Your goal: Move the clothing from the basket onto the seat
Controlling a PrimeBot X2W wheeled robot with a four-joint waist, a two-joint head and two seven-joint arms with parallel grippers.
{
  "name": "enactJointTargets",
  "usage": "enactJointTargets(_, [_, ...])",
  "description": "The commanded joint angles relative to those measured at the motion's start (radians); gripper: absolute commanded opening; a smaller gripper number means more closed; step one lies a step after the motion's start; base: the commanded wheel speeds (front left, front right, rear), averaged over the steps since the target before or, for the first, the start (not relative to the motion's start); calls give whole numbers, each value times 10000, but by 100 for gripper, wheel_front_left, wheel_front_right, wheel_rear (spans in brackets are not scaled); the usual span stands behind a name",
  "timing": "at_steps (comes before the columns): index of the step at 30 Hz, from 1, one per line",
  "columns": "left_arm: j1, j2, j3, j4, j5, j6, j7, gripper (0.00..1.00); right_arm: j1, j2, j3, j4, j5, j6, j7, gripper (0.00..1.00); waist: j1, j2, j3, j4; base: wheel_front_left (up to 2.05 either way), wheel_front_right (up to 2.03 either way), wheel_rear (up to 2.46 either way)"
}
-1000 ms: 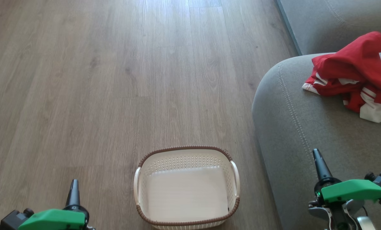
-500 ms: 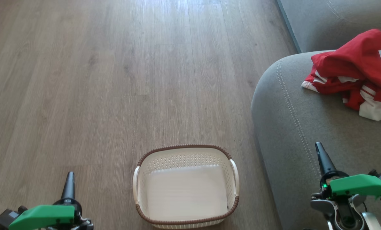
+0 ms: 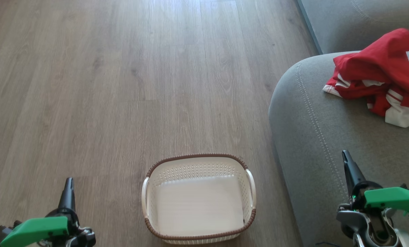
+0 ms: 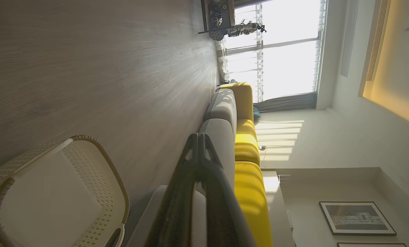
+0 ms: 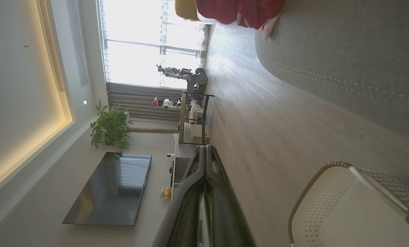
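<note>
1. The clothing (image 3: 379, 79), red with white stripes and panels, lies in a crumpled heap on the seat (image 3: 314, 144). It sits at the far right of the head view and runs off that edge, with one fold standing higher than the rest. In the right wrist view its red folds (image 5: 238, 10) lie on the same grey cushion.
2. The seat is a large grey cushion with a rounded corner and a line of pale stitching along its edge.
3. The basket (image 3: 197, 156) stands upright on the wooden floor (image 3: 122, 85), near the seat's side and well apart from the clothing. It has a brown rim, and a white handle shows on each side. Its pale flat bottom is in full view.
4. The right claw (image 3: 346, 157) shows at the lower right of the head view, against the near part of the seat. Its two dark fingers are pressed together into one point and grip nothing. It is well apart from the clothing.
5. The left claw (image 3: 68, 181) shows at the lower left, over the floor beside the basket. Its fingers are also together and grip nothing.
6. Farther out, the left wrist view shows yellow cushions (image 4: 247, 144) and a bright window (image 4: 287, 51). The right wrist view shows a dark television (image 5: 112, 188) and a potted plant (image 5: 110, 127).
</note>
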Motion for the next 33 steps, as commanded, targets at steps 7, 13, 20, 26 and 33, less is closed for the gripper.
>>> enactJointTargets(7, [-519,-88,715,-455,-716,-285,267,0,-688,-202,112,-497,977,-2,216,0,0,0,42,-27,0,0,0])
enactJointTargets(13, [-556,-156,880,-489,-1040,-384,377,0,-716,-238,105,-536,1445,-2,288,0,0,0,65,-42,0,0,0])
enactJointTargets(20, [-556,-158,882,-489,-1038,-384,379,0,-712,-278,160,-540,1493,-2,245,0,0,0,66,-42,0,0,0])
enactJointTargets(26, [-556,-159,884,-489,-1037,-384,380,0,-709,-306,197,-543,1525,-2,217,0,0,0,66,-42,0,0,0])
enactJointTargets(33, [-557,-160,885,-489,-1035,-384,382,0,-705,-346,251,-548,1573,-2,174,0,0,0,66,-42,0,0,0])
